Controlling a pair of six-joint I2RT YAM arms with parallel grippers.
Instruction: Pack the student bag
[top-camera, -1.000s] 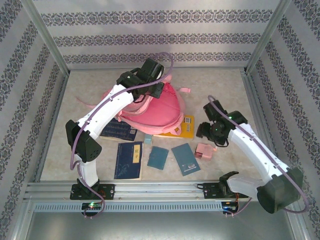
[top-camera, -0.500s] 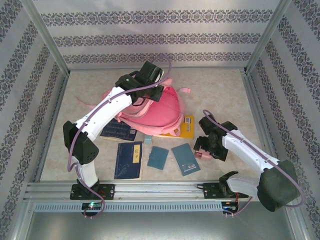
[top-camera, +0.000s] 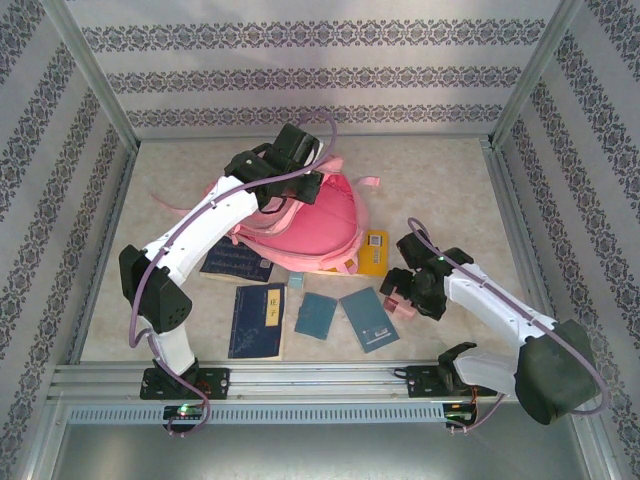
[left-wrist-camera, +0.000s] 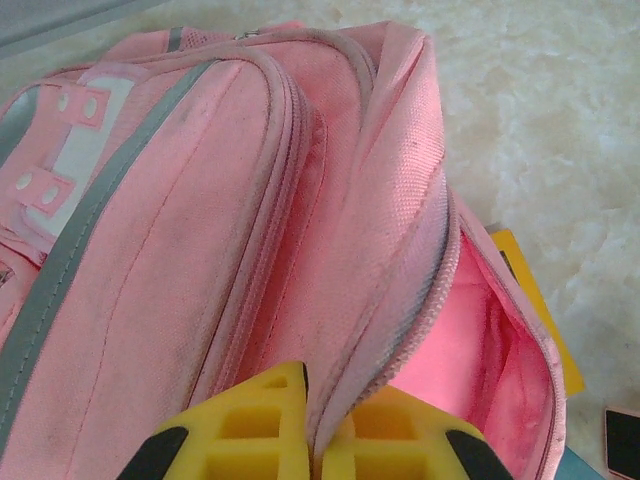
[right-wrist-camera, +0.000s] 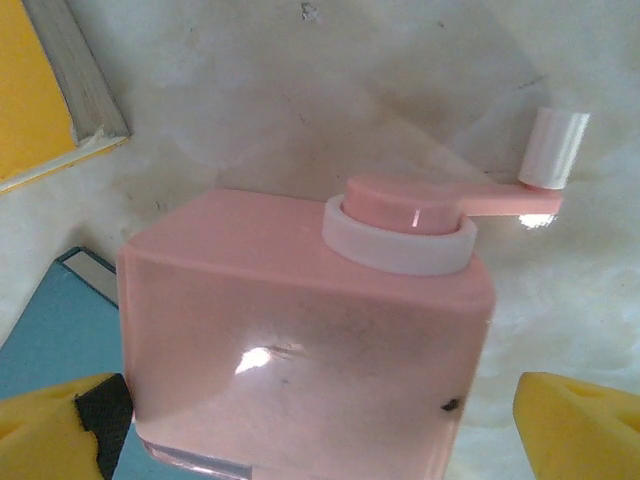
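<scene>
The student bag (top-camera: 315, 228), a big pink backpack, lies at the middle of the table. My left gripper (top-camera: 298, 183) is at its top end, shut on the edge of the zip flap (left-wrist-camera: 400, 250). The flap is pulled up, so the bright pink inside of the main pocket (left-wrist-camera: 480, 340) shows. My right gripper (top-camera: 402, 296) is low over a pink box-shaped pencil sharpener (right-wrist-camera: 300, 320) with a white-tipped crank. Its yellow fingers (right-wrist-camera: 585, 430) stand open on either side of the sharpener, with a gap on the right.
A yellow book (top-camera: 373, 255) lies partly under the bag's lower right edge. Two teal notebooks (top-camera: 317, 315), a dark blue book (top-camera: 258, 320), another dark book (top-camera: 235, 263) and a small blue block (top-camera: 297, 281) lie in front of the bag. Metal frame posts border the table.
My right gripper has swung left and down onto the pink sharpener and opened wide around it. My left gripper has barely moved, still pinching the flap.
</scene>
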